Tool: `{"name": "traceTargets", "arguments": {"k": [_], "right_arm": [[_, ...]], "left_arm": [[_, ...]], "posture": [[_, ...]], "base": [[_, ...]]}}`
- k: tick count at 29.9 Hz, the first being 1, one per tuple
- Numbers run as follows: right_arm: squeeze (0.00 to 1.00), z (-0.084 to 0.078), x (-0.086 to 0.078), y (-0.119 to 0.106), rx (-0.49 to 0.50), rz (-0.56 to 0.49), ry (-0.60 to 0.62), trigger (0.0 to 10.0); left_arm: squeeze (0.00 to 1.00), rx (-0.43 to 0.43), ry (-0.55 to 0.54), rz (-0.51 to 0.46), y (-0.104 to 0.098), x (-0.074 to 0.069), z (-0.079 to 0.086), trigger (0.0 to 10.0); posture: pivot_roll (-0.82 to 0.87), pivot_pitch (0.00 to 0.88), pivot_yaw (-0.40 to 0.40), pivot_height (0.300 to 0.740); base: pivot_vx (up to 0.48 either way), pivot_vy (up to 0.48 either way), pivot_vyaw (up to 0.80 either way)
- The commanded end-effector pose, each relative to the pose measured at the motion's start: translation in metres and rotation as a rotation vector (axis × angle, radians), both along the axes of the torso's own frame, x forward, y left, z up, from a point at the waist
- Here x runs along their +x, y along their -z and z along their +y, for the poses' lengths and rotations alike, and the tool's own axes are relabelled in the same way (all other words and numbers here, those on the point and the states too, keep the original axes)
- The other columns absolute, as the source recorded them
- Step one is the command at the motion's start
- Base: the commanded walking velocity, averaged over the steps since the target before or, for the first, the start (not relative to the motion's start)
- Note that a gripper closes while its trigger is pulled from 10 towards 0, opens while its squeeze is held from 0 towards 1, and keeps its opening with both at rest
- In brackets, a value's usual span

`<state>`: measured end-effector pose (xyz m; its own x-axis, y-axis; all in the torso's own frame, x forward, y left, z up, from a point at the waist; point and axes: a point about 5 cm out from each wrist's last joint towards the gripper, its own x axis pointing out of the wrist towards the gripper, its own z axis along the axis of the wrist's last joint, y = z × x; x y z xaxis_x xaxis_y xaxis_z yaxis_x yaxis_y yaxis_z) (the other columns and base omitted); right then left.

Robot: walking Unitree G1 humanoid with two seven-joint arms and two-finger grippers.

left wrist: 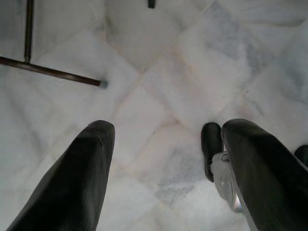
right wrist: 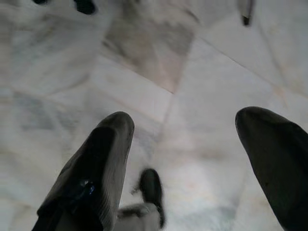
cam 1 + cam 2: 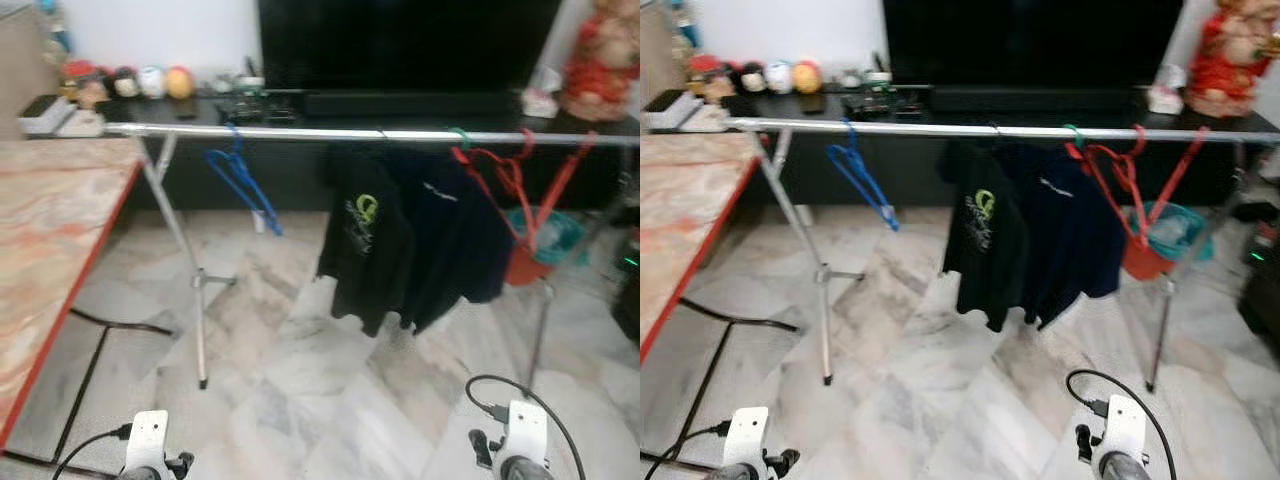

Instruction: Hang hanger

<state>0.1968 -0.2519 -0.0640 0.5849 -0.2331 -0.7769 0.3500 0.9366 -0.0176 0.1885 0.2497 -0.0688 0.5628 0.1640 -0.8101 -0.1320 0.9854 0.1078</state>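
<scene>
A pale marble floor (image 3: 300,380) is filling most of the scene, with dark metal furniture legs standing on it. A long black TV cabinet (image 3: 420,150) is running along the far wall, with a dark screen (image 3: 410,40) standing on it, a row of small round toys (image 3: 130,82) at its left end and a red figurine (image 3: 605,60) at its right end. On the robot's left, a marble-patterned counter (image 3: 50,250) with a red edge is reaching into view.

In front of the cabinet, a silver clothes rail (image 3: 330,132) is spanning the width of the scene on thin metal legs. Near its middle, two dark shirts (image 3: 410,235) are hanging side by side, touching, one with a green logo. A blue hanger (image 3: 240,178) is hanging bare on the rail near the left leg, well apart from the shirts. Red hangers (image 3: 510,180) are hanging in a cluster just to the right of the shirts, with a teal basket (image 3: 545,235) on the floor behind them.

Both arms are hanging low over the floor. The left hand (image 1: 163,139) is spreading its two black fingers wide and gripping nothing. The right hand (image 2: 185,130) is likewise gaping wide over bare tiles, empty.
</scene>
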Motion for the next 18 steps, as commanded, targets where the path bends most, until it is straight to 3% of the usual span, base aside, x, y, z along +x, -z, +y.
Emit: {"name": "traceTargets", "arguments": {"k": [1, 4, 12, 18], "right_arm": [[0.0, -0.004, -0.0009, -0.0008, -0.002, -0.001, 0.016, 10.0], [0.0, -0.0042, -0.0005, -0.0011, -0.009, 0.002, 0.009, 10.0], [0.0, -0.0037, 0.0012, -0.002, -0.003, -0.009, -0.004, 10.0], [0.0, -0.0036, 0.0007, -0.0017, 0.002, -0.014, 0.014, 10.0]], "left_arm": [[0.0, -0.006, 0.0, -0.001, -0.0015, 0.004, -0.0014, 10.0], [0.0, -0.007, 0.002, -0.002, -0.0017, 0.0044, -0.0013, 10.0], [0.0, -0.003, 0.003, -0.006, -0.0023, 0.0055, -0.0012, 10.0], [0.0, -0.003, 0.005, -0.004, -0.0022, 0.0051, -0.0011, 10.0]], "posture": [[-0.1, 0.0, 0.005, 0.74], [-0.11, 0.0, 0.006, 0.74], [-0.1, 0.0, 0.005, 0.74], [-0.1, 0.0, 0.004, 0.74]], "base": [[0.304, 0.0, 0.0], [0.324, 0.0, 0.0], [0.33, 0.0, 0.77], [0.327, 0.0, 0.0]]}}
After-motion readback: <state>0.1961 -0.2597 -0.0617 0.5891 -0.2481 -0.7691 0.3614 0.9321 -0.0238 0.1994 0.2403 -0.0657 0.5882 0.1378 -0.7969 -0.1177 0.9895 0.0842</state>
